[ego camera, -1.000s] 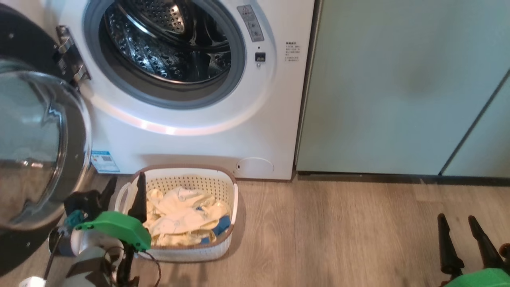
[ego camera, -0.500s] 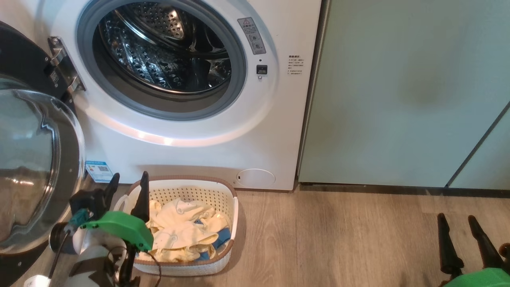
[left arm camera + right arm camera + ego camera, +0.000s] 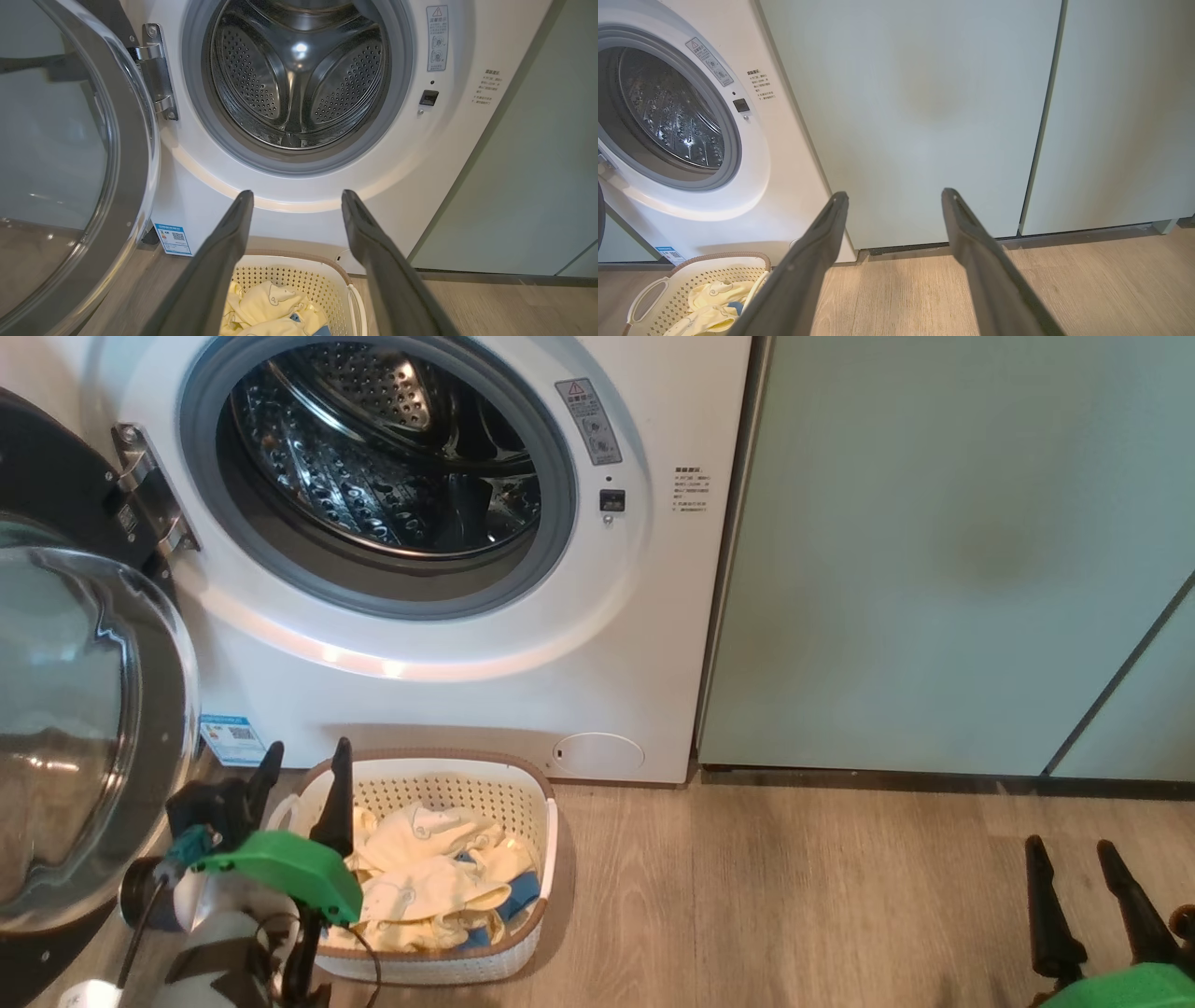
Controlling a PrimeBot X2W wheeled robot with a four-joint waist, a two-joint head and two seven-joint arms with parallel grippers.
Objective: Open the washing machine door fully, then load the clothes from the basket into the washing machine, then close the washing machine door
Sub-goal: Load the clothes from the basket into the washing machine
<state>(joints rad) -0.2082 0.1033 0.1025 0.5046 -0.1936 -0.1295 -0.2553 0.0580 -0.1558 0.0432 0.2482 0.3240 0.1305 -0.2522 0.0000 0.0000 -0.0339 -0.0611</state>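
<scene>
The washing machine (image 3: 448, 681) (image 3: 411, 154) (image 3: 794, 196) stands with its steel drum (image 3: 373, 448) (image 3: 299, 79) exposed. Its door (image 3: 84, 728) (image 3: 70, 154), black-rimmed with a glass bowl, is swung wide out to the left. On the floor in front sits the cream basket (image 3: 523, 933) (image 3: 345, 284) (image 3: 668, 284) holding the pale yellow clothes (image 3: 420, 887) (image 3: 266, 303) (image 3: 710, 294) and a blue piece (image 3: 523, 891). My left gripper (image 3: 303, 775) (image 3: 296, 198) hangs open over the basket's left rear edge, empty. My right gripper (image 3: 1069, 847) (image 3: 892, 196) is open at the lower right, above bare floor.
Pale green cabinet panels (image 3: 934, 551) (image 3: 924, 116) fill the wall right of the washer. Wood-look floor (image 3: 794, 896) stretches between basket and right gripper. A blue label sticker (image 3: 229, 739) sits low on the washer, by the door's rim.
A second ago I rolled forward, sliding the washer, basket and floor down the picture. Since half a second ago almost nothing differs; both grippers stay open and the basket rests where it was.
</scene>
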